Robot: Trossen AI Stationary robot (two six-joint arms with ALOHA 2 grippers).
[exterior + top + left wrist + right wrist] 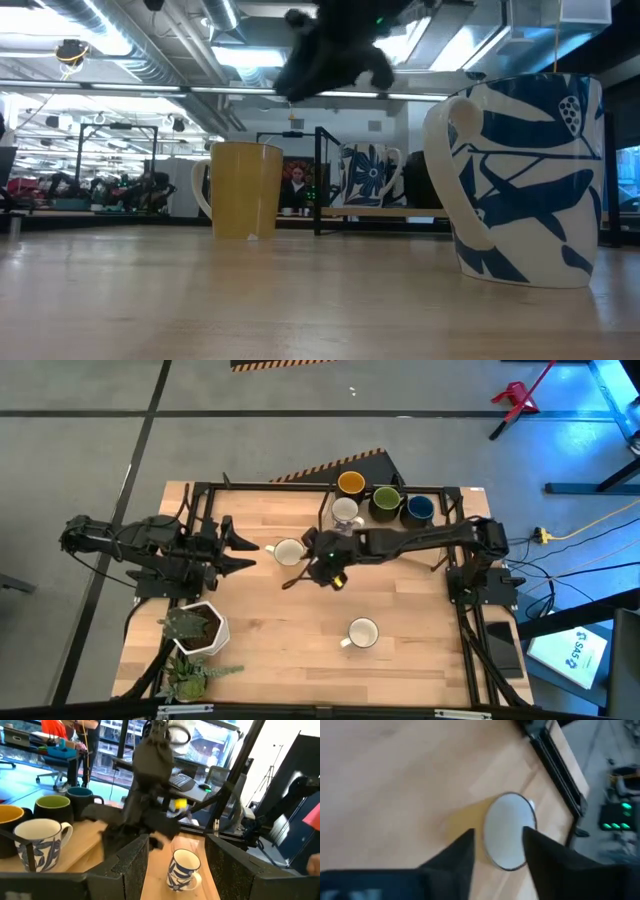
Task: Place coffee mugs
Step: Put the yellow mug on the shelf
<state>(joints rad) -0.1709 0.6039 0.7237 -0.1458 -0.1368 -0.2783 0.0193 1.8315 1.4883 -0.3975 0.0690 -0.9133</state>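
The right wrist view shows right end effector open above yellow mug.

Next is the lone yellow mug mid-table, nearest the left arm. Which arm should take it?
Right, probably. The right gripper hangs above that yellow mug, its open jaws framing the rim in its wrist view. The left gripper waits off to the mug's side.
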